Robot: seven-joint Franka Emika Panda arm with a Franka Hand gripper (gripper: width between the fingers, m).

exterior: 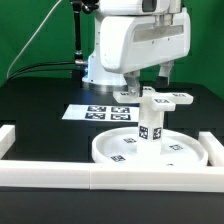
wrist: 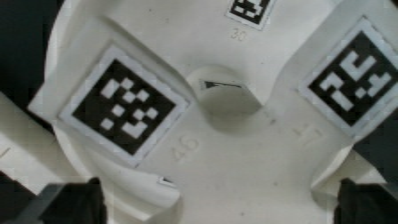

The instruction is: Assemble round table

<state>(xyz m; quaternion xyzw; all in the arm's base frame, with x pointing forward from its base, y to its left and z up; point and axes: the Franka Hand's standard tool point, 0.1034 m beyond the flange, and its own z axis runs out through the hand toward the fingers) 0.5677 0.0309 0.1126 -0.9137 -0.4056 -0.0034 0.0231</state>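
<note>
With its jaws spread wide around nothing, the gripper (exterior: 143,88) hovers over the cross-shaped piece (exterior: 160,98) atop the leg (exterior: 150,122) (standing on the disc (exterior: 185,151)), so centre squarely before clamping.

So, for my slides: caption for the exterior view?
Open gripper above the cross-shaped piece on the leg, upright on the round tabletop.
</note>
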